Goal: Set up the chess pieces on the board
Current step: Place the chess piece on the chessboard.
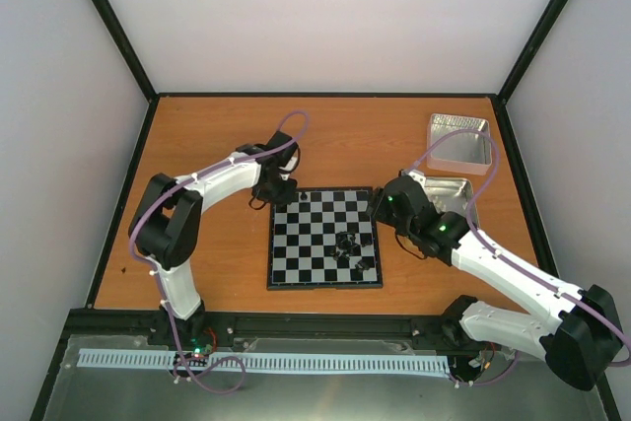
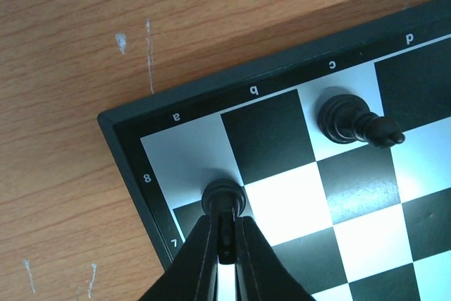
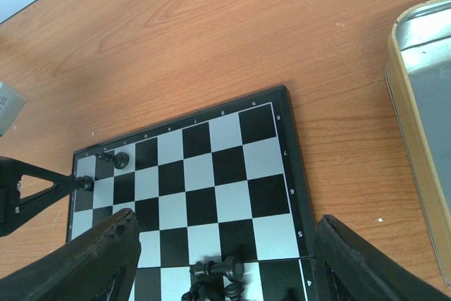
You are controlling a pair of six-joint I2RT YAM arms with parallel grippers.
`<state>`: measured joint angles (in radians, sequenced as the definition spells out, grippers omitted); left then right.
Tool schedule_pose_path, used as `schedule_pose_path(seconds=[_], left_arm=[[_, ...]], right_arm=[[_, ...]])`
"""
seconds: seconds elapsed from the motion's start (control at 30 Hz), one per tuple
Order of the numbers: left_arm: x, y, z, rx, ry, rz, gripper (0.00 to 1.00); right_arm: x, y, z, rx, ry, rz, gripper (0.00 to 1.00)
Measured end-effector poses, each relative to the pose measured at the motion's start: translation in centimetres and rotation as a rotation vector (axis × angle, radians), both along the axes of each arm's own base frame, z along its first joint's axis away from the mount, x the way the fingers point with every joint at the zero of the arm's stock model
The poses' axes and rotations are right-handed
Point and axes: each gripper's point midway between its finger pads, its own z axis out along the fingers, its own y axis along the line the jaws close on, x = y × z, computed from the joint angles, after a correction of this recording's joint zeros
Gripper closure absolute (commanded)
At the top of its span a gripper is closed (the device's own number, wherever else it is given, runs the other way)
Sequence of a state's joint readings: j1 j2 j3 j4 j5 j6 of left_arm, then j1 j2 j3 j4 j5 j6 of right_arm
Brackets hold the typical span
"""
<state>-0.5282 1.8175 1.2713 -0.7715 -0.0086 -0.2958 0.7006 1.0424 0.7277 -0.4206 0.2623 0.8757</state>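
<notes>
While left gripper (image 2: 225, 225) clamps chess piece (image 2: 224, 194), lower centre: I may drag it over releasing;
Right gripper (image 3: 227, 222): gaping, empty

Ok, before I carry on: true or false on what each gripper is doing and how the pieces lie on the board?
1. The left gripper is shut on a black piece near a corner of the board. True.
2. The right gripper holds a piece. False: it is open and empty above the board.
3. The second piece near that corner stands upright. True.
4. A heap of black pieces sits on the board's right half. True.
5. The far tin lies left of the board. False: it lies beyond the board's right side.
</notes>
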Motion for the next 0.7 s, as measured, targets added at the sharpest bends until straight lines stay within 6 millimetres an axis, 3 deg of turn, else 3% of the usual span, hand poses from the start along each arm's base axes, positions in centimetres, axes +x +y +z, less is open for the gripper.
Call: schedule_pose_path(seconds=[0.2,0.5,0.7], left_arm=[[-0.1,-0.4,0.1,-0.018,0.006,-0.025,0.97],[1.4,-1.8,0.6,-0.046,-0.012,-0.055,0.96],[1.6,-2.0,0.1,-0.044,-0.001,-0.059,0.86]], right_arm=[[-0.1,-0.1,-0.4,-0.006,0.007,0.0,0.33],[-0.1,0.0,-0.6,-0.006,0.011,0.003,0.33],[-0.1,0.0,-0.7,-0.007,0.013,0.003,0.33]])
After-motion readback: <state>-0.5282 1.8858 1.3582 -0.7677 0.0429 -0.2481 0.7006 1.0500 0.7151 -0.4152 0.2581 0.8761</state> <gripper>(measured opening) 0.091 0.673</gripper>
